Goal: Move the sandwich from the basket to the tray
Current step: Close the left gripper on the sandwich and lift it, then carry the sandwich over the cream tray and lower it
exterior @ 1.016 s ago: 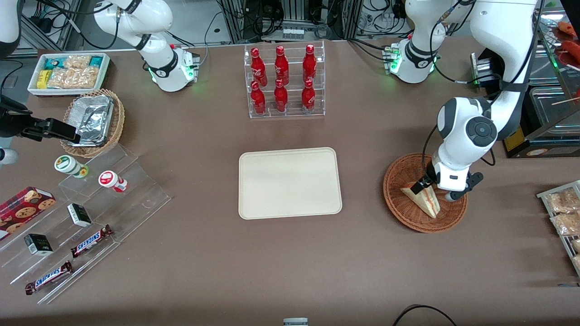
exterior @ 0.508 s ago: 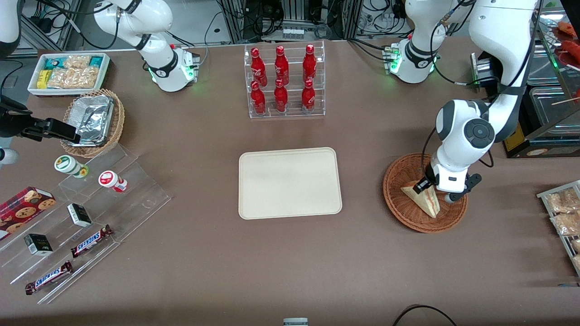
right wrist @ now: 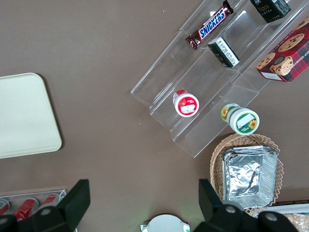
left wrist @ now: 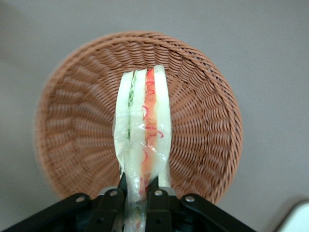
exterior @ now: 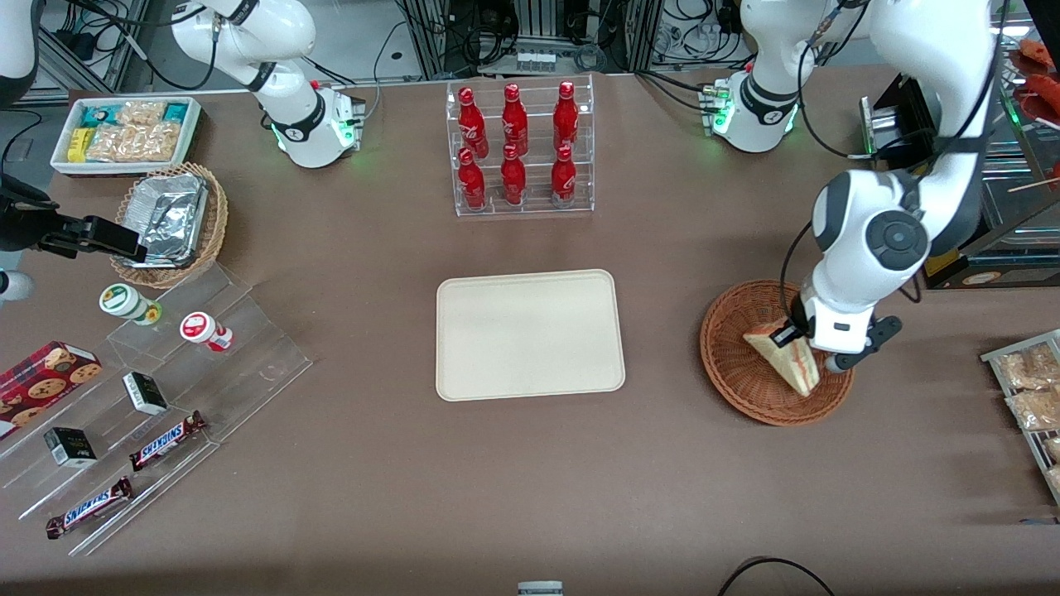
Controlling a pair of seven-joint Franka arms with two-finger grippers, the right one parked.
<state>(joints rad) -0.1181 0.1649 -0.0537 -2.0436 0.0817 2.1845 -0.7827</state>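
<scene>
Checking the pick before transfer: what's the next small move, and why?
Probably keep lifting straight up. The gripper is shut on the sandwich, which hangs above the basket floor but looks low against its rim; once clear, carry it to the bare tray.

My gripper [left wrist: 136,195] pinches the wrapped sandwich [left wrist: 144,145] edge-up, above the round brown wicker basket [exterior: 745,381]; the bare cream tray [exterior: 530,334] lies well apart.
</scene>
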